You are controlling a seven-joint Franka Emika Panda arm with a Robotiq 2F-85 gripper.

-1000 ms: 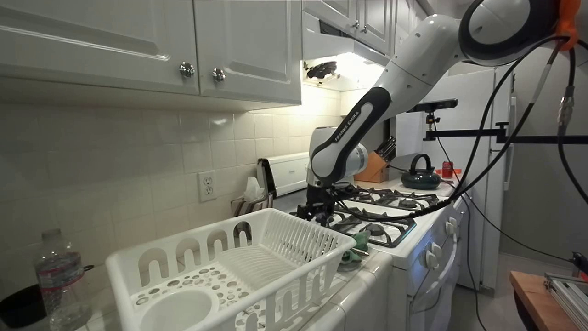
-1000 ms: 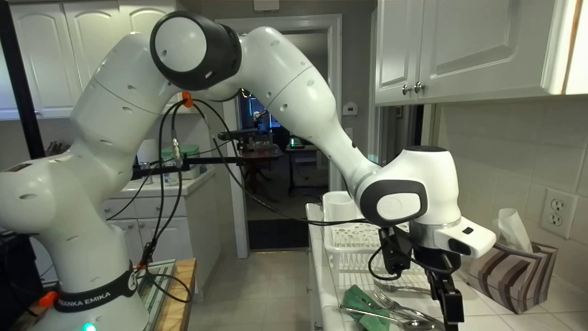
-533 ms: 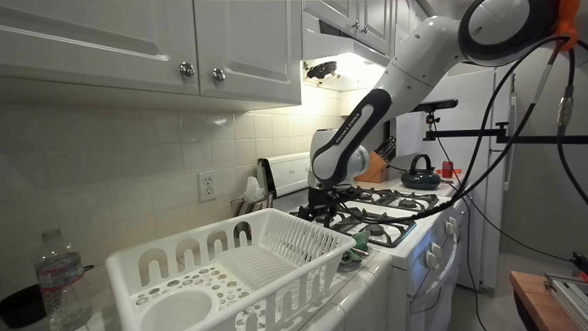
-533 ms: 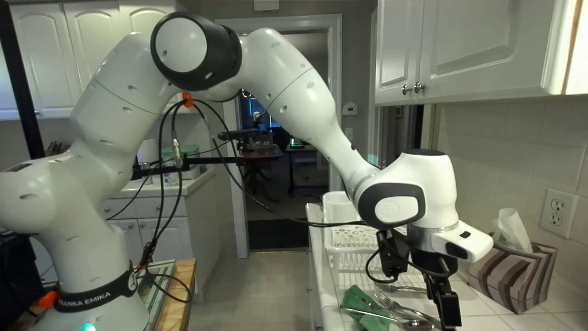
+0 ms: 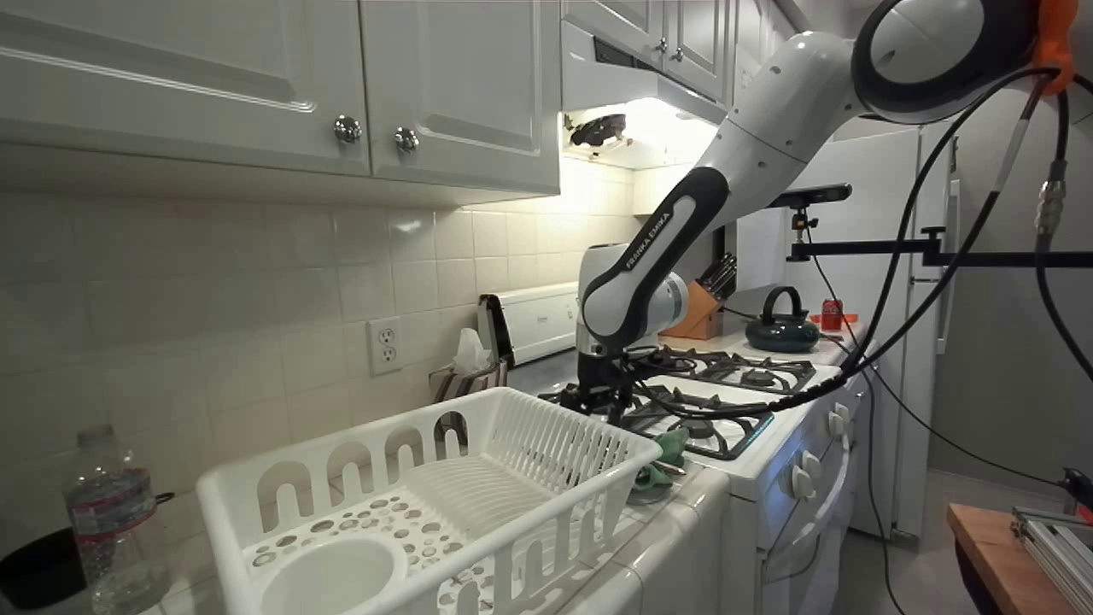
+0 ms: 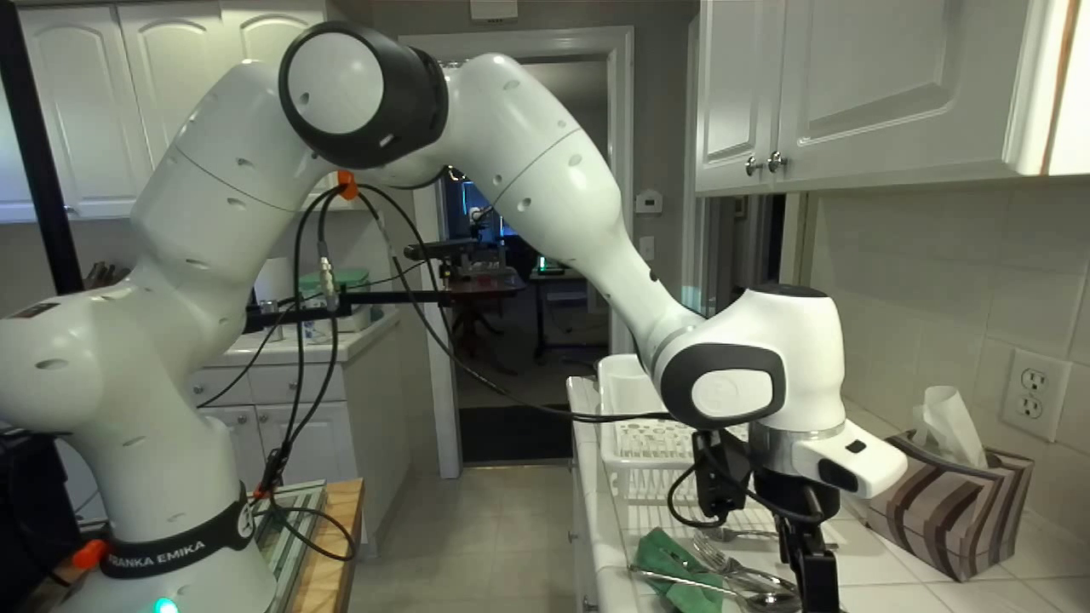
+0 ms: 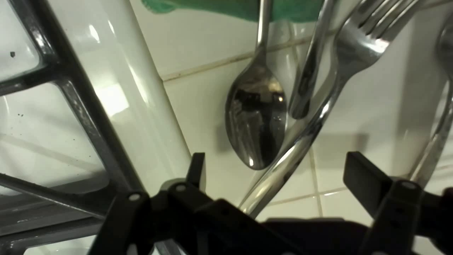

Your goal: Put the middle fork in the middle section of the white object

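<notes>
The middle fork (image 7: pixel 308 136) is a shiny metal fork lying on the tiled counter. Its tines point to the upper right in the wrist view, and it also shows in an exterior view (image 6: pixel 718 558). My gripper (image 7: pixel 275 159) is open and empty above the fork, with the handle crossing between its fingers; the handle's lower end is hidden by the gripper. The gripper also shows in both exterior views (image 5: pixel 615 410) (image 6: pixel 816 586). The white object, a dish rack (image 5: pixel 465 491), stands behind the utensils in an exterior view (image 6: pixel 651 462), away from the gripper.
A spoon (image 7: pixel 256 117) and a shiny metal handle (image 7: pixel 308 85) lie close to the fork; another utensil (image 7: pixel 433 148) lies at the right. A green cloth (image 6: pixel 681 572), tissue box (image 6: pixel 954 511) and stove grate (image 7: pixel 88 109) are nearby. Cabinets (image 5: pixel 461 94) hang above the rack.
My gripper has moved lower and a little away from the tissue box, leftward in an exterior view. It stays open. The utensils and the rack have not moved.
</notes>
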